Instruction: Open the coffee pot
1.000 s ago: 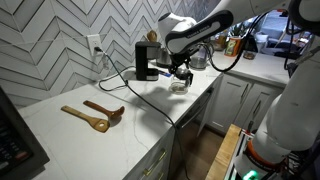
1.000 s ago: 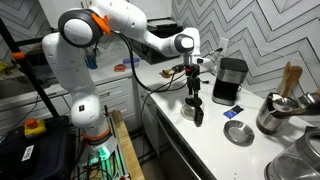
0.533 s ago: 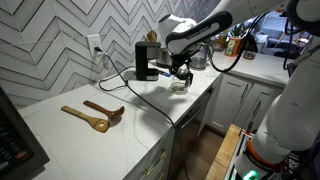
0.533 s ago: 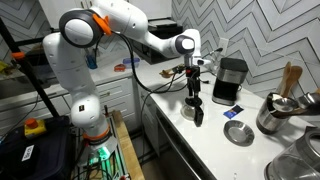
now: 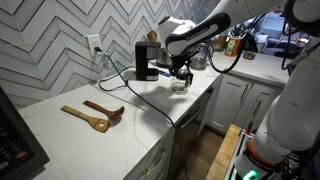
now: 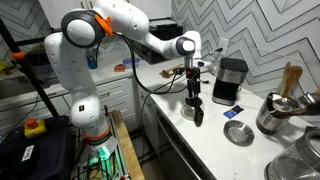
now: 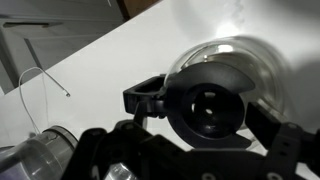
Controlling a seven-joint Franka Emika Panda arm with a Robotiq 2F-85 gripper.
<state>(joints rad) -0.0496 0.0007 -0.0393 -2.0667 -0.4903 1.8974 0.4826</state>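
Observation:
The coffee pot [image 7: 225, 55] is a small clear-glass carafe with a black lid [image 7: 205, 105] and a black handle [image 7: 146, 97] pointing left in the wrist view. It stands on the white counter near the front edge in both exterior views [image 5: 179, 87] [image 6: 195, 104]. My gripper [image 7: 200, 145] hangs just above the pot, its fingers spread wide on either side of the lid, open and holding nothing. It also shows in both exterior views [image 5: 181, 74] [image 6: 194, 78].
The black boxy coffee machine [image 5: 146, 62] [image 6: 230, 80] stands by the tiled wall behind the pot. Two wooden spoons [image 5: 92, 114] lie further along the counter. A round metal dish [image 6: 238, 133] and a steel pot with utensils [image 6: 276, 112] sit nearby. A cable [image 5: 140, 95] crosses the counter.

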